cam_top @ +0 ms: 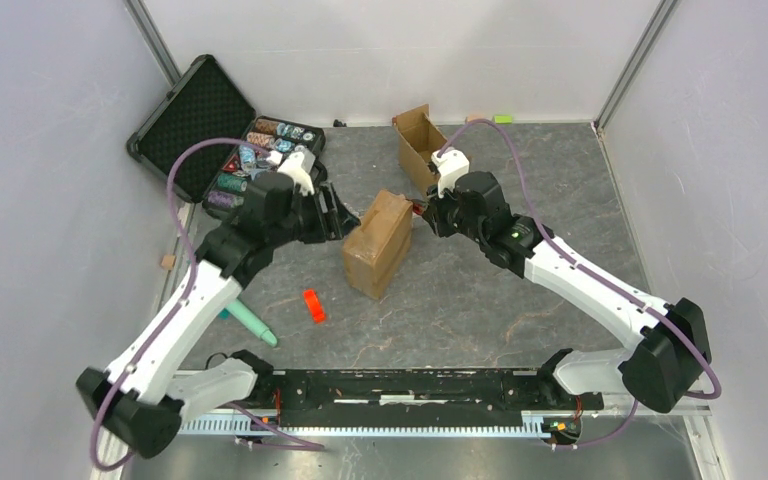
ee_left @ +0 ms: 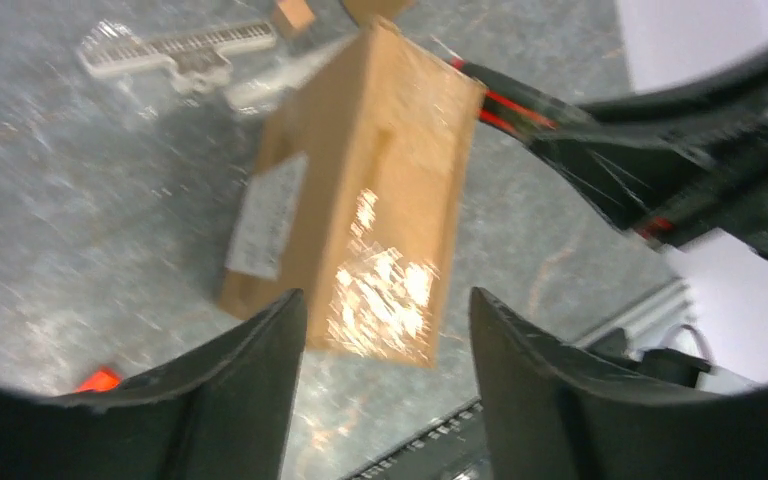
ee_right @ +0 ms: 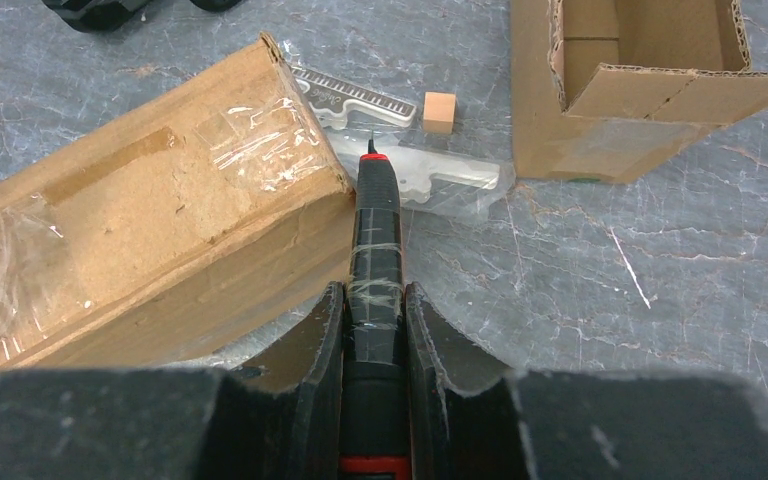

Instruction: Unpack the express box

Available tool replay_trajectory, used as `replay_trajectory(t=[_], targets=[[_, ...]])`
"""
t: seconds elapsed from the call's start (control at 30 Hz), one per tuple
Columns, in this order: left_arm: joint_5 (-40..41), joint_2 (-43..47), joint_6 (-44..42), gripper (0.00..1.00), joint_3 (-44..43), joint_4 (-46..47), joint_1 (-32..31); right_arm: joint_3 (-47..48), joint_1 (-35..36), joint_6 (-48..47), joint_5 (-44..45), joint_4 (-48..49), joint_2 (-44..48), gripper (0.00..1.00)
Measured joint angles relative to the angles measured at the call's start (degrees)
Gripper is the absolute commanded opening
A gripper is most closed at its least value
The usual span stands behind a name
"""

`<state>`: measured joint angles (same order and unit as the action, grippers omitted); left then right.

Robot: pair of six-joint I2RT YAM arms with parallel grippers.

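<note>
The express box (cam_top: 378, 243) is brown cardboard with shiny tape and lies on the grey table between my grippers. Its white label (ee_left: 265, 215) shows in the left wrist view, on the side of the box (ee_left: 370, 190). My left gripper (cam_top: 345, 216) is open and empty just left of the box; its fingers (ee_left: 250, 380) frame the taped end. My right gripper (cam_top: 428, 210) is shut on a black cutter with a red tip (ee_right: 378, 215). The cutter's tip sits beside the far end corner of the box (ee_right: 140, 230).
An open unlabelled cardboard box (cam_top: 420, 145) stands behind my right gripper. A black case of chips (cam_top: 260, 155) is at the back left. A red piece (cam_top: 313, 305) and a teal pen (cam_top: 250, 322) lie front left. A clear bag (ee_right: 420, 170) and a wooden cube (ee_right: 439, 110) lie beyond the cutter.
</note>
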<state>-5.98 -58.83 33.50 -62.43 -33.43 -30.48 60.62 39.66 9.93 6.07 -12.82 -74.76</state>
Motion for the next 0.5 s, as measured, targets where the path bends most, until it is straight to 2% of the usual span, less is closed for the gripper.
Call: replay_trajectory(t=[0.1, 0.2, 0.33, 0.5], targets=[[-4.9, -7.15, -5.4, 0.84, -2.75, -0.07, 3.23, 0.33, 0.07, -0.17, -0.07, -0.63, 0.0, 0.0], [-9.88, -13.2, -9.31, 0.86, -3.06, -0.02, 3.54, 0.33, 0.11, -0.39, -0.24, -1.29, 0.0, 0.0], [-15.58, -16.81, -10.75, 0.82, -2.08, 2.14, 3.76, 0.33, 0.17, -1.05, -0.92, -1.51, -0.07, 0.0], [-19.02, -16.72, -9.29, 0.76, 0.57, 6.86, 3.74, 0.37, 1.25, -2.32, -1.09, -2.62, -0.2, 0.0]])
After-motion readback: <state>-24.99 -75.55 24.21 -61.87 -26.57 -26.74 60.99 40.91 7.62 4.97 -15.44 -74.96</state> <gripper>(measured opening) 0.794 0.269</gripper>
